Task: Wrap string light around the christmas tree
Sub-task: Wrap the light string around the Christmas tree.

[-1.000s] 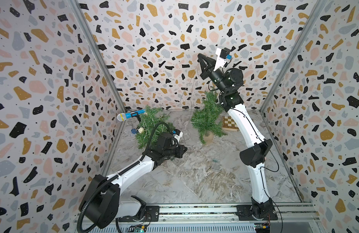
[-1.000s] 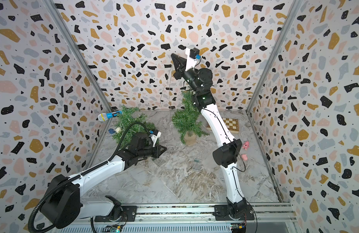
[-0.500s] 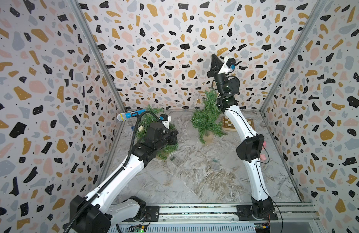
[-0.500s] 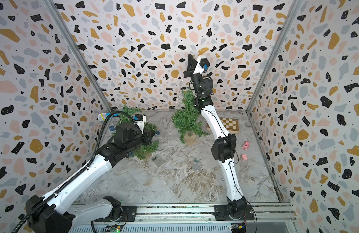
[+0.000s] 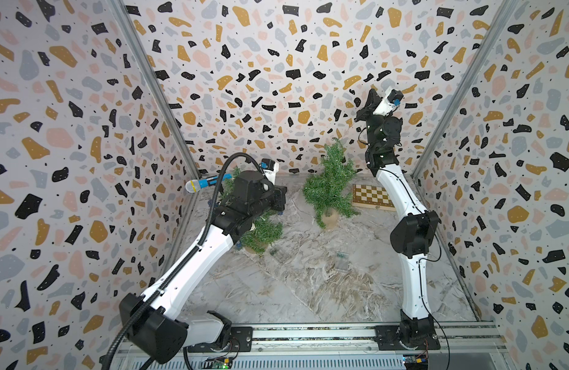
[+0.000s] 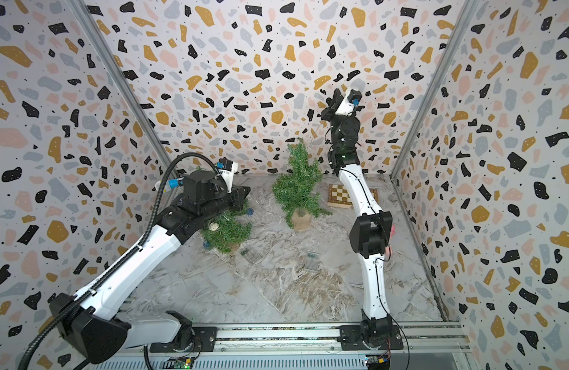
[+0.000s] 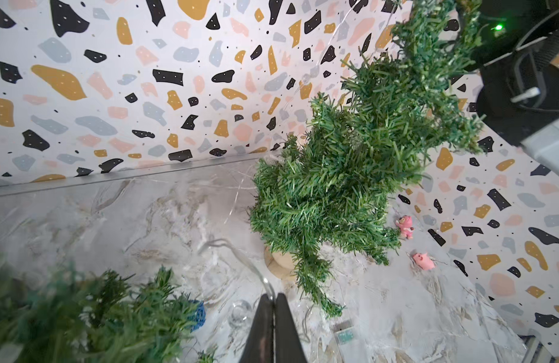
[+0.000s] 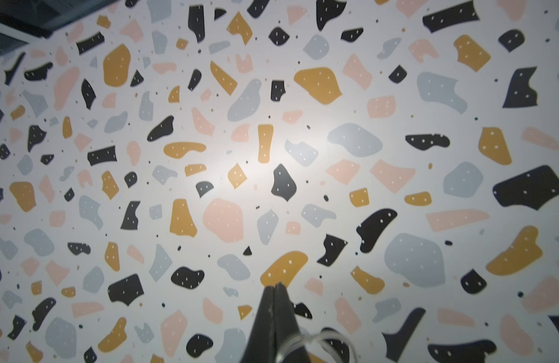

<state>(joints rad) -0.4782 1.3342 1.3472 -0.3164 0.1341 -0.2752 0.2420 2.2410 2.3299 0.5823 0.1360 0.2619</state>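
Far left of the christmas tree (image 5: 329,189), one toy microphone (image 5: 206,183) is poking out at a slant. Right beside it a second tree (image 5: 260,232) is standing half hidden under the left arm (image 5: 209,253), carrying blue ornaments (image 6: 250,211). The left gripper (image 7: 274,297) is hovering just left of the christmas tree. Its jaws are pinched together on the clear string light (image 7: 244,258), which is arching away up and to the left.

In front of the christmas tree, two clear boxes (image 5: 278,254) are lying flat, one off to the left and one almost straight ahead. Each is showing a bit of green inside. The christmas tree itself is standing upright in a round tan pot (image 6: 300,219).

Just behind it to the right, one chessboard (image 5: 372,197) is lying flat. Above and right of the tree, the right gripper (image 8: 275,285) is pointing at the back wall (image 8: 224,176) with its jaws pressed together. A loop of clear strand is curling beside them, and I cannot tell whether it is pinched. Farther right, two pink toys (image 7: 405,226) are resting on the floor.
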